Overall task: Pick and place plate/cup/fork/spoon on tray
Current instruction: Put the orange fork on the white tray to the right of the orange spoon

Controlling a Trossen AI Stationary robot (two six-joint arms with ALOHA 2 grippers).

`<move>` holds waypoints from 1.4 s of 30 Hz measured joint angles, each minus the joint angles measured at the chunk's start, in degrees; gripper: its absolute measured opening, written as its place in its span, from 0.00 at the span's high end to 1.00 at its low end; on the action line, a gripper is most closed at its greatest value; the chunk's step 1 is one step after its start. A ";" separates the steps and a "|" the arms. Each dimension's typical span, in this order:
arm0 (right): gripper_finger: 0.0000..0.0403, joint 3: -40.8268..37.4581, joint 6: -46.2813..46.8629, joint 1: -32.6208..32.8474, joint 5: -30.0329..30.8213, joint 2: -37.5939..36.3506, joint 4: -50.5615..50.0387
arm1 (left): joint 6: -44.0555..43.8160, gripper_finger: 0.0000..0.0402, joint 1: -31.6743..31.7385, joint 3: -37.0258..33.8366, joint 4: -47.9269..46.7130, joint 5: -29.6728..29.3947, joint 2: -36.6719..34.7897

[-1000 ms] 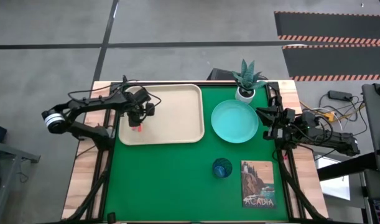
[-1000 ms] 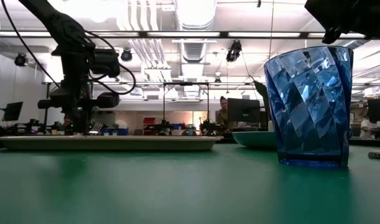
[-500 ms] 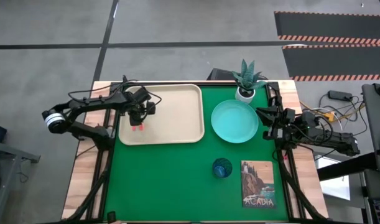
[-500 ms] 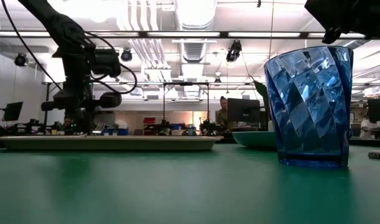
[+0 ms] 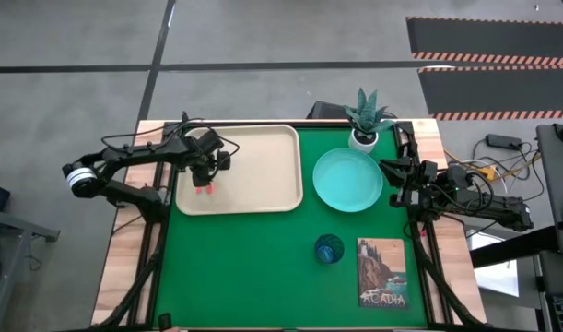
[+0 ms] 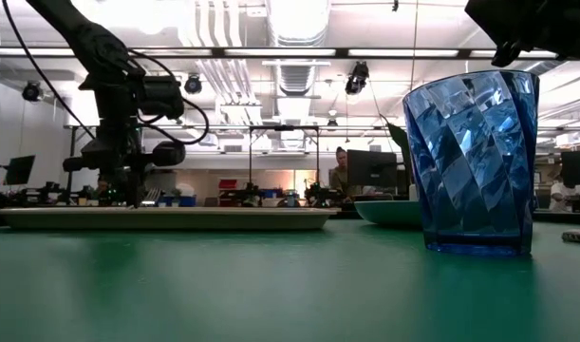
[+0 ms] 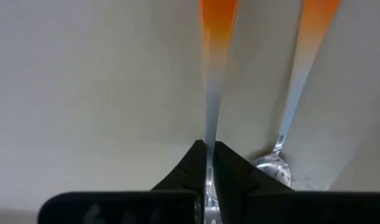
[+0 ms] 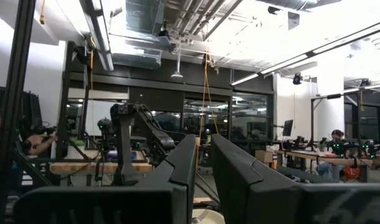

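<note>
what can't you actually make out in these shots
Left wrist view: the head of the silver metal utensil with an orange-red handle end is hidden by the dark fingers of the left gripper clamping it; fork or spoon unclear.
High view: the same utensil is too small to tell.
Low view: the rim of the large beige rectangular tray hides whatever lies in it.

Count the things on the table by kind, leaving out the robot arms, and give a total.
Tray: 1
Plate: 1
Cup: 1
Cutlery: 2, fork and spoon
Potted plant: 1
Picture card: 1
Total: 7
</note>
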 joint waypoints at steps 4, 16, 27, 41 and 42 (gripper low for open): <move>0.89 0.00 -0.22 -0.01 0.00 0.00 0.00 | 0.02 1.00 0.53 0.00 -0.11 0.13 0.00; 0.89 0.00 -0.42 -0.01 0.00 0.00 0.00 | 0.02 1.00 0.88 0.00 0.05 1.34 0.00; 0.89 0.00 -0.42 -0.01 0.00 0.00 0.00 | 0.02 1.00 0.88 -0.02 0.14 1.40 0.00; 0.89 0.00 -0.41 0.00 0.00 0.00 0.00 | 0.20 1.00 0.88 -0.98 1.38 1.55 0.00; 0.89 0.00 -0.40 -0.01 0.00 0.00 0.01 | 0.24 1.00 0.88 -0.98 1.51 1.55 0.00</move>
